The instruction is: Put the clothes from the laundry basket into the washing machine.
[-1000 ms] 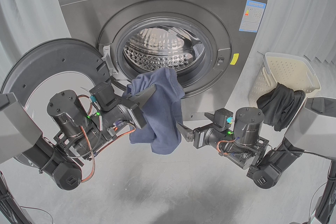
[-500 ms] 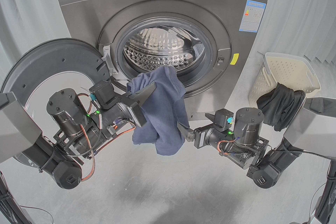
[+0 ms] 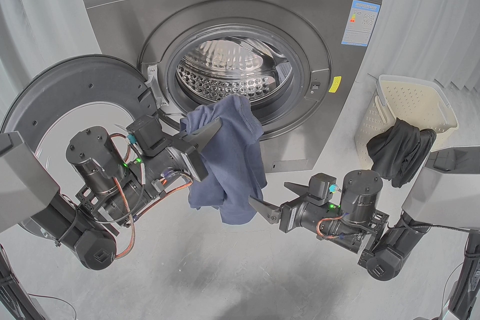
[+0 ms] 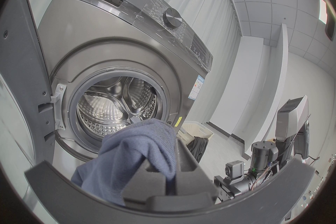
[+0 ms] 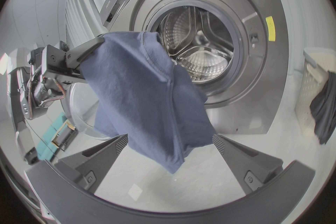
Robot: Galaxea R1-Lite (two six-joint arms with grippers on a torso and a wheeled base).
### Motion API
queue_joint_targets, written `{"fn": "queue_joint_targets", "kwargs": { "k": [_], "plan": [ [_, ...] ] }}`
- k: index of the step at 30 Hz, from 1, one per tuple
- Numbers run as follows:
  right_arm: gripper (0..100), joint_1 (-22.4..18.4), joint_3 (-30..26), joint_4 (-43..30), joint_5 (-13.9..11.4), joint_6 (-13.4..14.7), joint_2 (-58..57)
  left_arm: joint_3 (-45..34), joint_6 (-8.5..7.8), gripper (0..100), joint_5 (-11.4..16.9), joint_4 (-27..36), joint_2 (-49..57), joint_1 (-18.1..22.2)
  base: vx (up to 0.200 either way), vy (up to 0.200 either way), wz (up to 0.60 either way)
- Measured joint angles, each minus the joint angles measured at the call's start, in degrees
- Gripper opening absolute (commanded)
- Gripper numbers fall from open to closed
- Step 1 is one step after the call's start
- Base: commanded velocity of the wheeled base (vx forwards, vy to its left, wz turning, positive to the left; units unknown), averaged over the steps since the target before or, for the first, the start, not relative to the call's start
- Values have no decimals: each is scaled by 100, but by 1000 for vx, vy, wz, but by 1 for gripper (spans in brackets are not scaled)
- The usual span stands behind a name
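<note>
Here, the washing machine (image 3: pixel 230 11) is found with its door (image 3: pixel 75 86) swung open; beside it, a black garment (image 3: pixel 400 151) is draped over the laundry basket (image 3: pixel 425 106). A blue garment (image 3: pixel 232 156) is pinched in the left claw (image 3: pixel 212 128) before the drum mouth (image 3: pixel 230 71). Its hanging tail should be gathered by the right claw (image 3: pixel 272 196), spread wide just beside it.

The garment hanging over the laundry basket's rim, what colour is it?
Black. The garment on the laundry basket shows best in the head view.
</note>
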State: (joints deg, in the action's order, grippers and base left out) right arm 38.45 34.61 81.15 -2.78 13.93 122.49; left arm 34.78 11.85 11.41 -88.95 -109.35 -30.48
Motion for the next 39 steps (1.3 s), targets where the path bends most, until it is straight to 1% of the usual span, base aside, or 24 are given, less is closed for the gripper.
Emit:
{"fn": "queue_joint_targets", "kwargs": {
  "k": [3,6,11,16,20,32,33,39],
  "plan": [
    [100,-15,-168,202,-215,308,63,6,0,0,2,-2,0,0,0,0,0],
    [100,-78,-267,438,-332,456,207,13,-2,0,2,-2,1,5,0,0,0],
    [100,-199,-286,666,-435,508,529,5,0,0,2,-2,37,-11,0,0,0],
    [100,-212,-157,706,-558,552,769,-13,7,0,0,0,95,-48,0,0,0],
    [100,-177,65,703,-584,610,885,-16,7,0,2,-2,128,-55,0,0,0],
    [100,-166,878,695,-716,629,1293,5,16,0,2,-2,155,-48,0,0,0],
    [0,-166,929,695,-723,629,1320,6,16,0,2,-5,155,-48,0,0,0],
    [0,-100,1120,708,-813,636,1412,17,16,0,2,-5,157,-55,0,0,0]
  ]
}}
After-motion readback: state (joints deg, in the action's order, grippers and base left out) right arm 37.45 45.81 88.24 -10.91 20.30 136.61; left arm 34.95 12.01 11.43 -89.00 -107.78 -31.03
